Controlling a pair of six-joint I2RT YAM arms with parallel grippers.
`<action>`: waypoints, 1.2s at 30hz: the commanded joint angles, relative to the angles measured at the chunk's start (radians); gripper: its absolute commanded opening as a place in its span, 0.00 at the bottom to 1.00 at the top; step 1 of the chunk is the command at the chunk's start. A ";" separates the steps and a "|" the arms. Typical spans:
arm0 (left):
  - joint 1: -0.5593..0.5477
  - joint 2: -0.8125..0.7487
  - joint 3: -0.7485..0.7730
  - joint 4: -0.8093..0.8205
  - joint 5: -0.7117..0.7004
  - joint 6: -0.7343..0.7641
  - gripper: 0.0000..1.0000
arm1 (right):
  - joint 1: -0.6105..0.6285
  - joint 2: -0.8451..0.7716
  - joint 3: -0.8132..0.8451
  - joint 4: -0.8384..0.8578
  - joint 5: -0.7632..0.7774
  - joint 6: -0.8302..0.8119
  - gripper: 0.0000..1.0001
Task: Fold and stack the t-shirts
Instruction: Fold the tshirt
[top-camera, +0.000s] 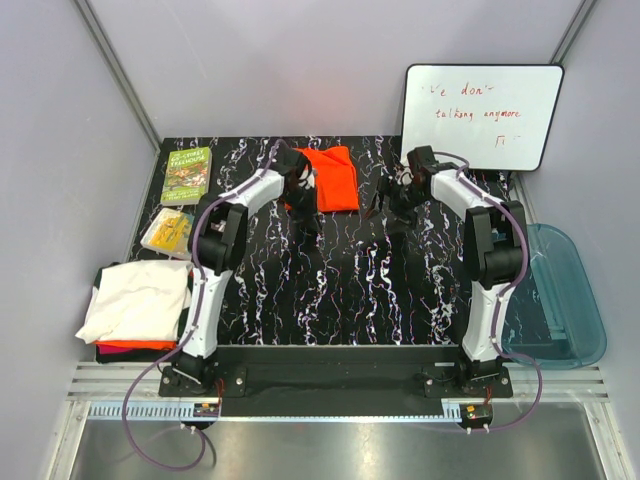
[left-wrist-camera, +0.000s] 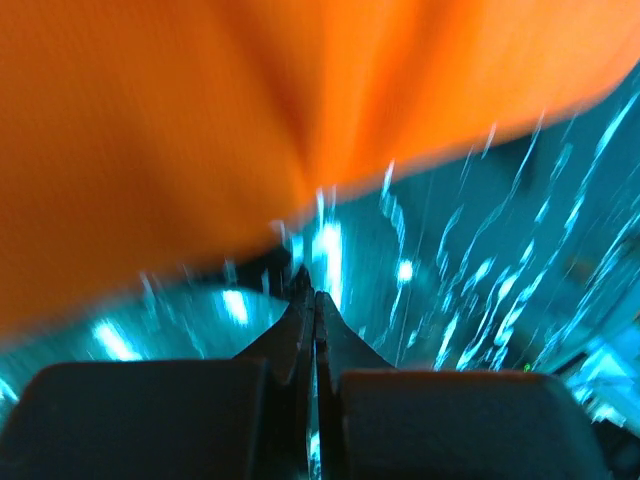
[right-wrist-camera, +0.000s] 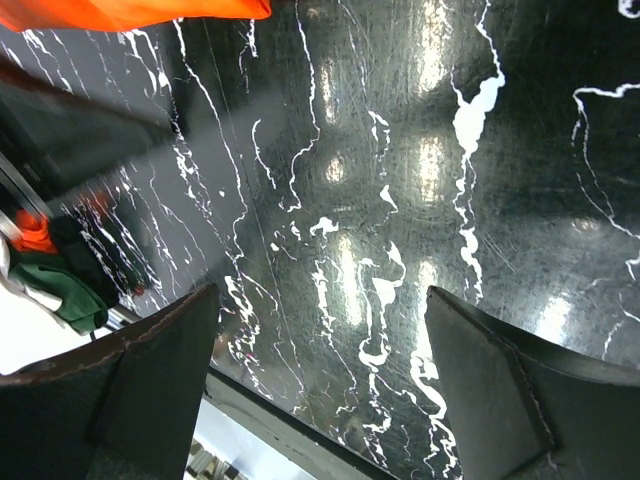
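The bright orange cloth t-shirt (top-camera: 330, 178) lies folded into a compact, roughly rectangular pad at the far middle of the black white-veined desk (top-camera: 350, 290). The other shirts sit in a pile at the desk's near left edge. A white cloth t-shirt (top-camera: 135, 298) is on top, a red-orange one (top-camera: 135, 346) shows as a strip beneath it, and a dark green one (right-wrist-camera: 62, 292) peeks out in the right wrist view.

The left tool (left-wrist-camera: 308, 290) is at the left side of the orange shirt with its fingers pressed fully together. Nothing shows between them, though that view is blurred and I cannot be sure the tips are clear of the hem. The right tool (right-wrist-camera: 322, 295) hangs above bare desk to the right of the shirt, its fingers spread wide and empty.

The shirt looks light, limp and slightly grippy, with no stiffness of its own. Lifted by a single layer or one corner, the fold would probably sag and fall open. A safer hold is likely a pinch through all the layers at a folded edge, ideally one tool on each side, with a finger slid under the bottom layer along the smooth desk. The pad can then travel level to the pile and be set down square on the white shirt.
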 joint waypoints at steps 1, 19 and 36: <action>-0.067 -0.105 -0.172 -0.080 -0.025 0.078 0.00 | -0.006 -0.105 0.001 0.005 0.042 -0.024 0.91; -0.015 -0.071 0.255 -0.109 -0.142 0.048 0.00 | -0.004 -0.096 -0.045 -0.013 0.050 -0.024 0.91; 0.083 0.188 0.276 0.052 0.127 -0.201 0.00 | -0.004 -0.111 -0.073 -0.015 0.056 -0.013 0.92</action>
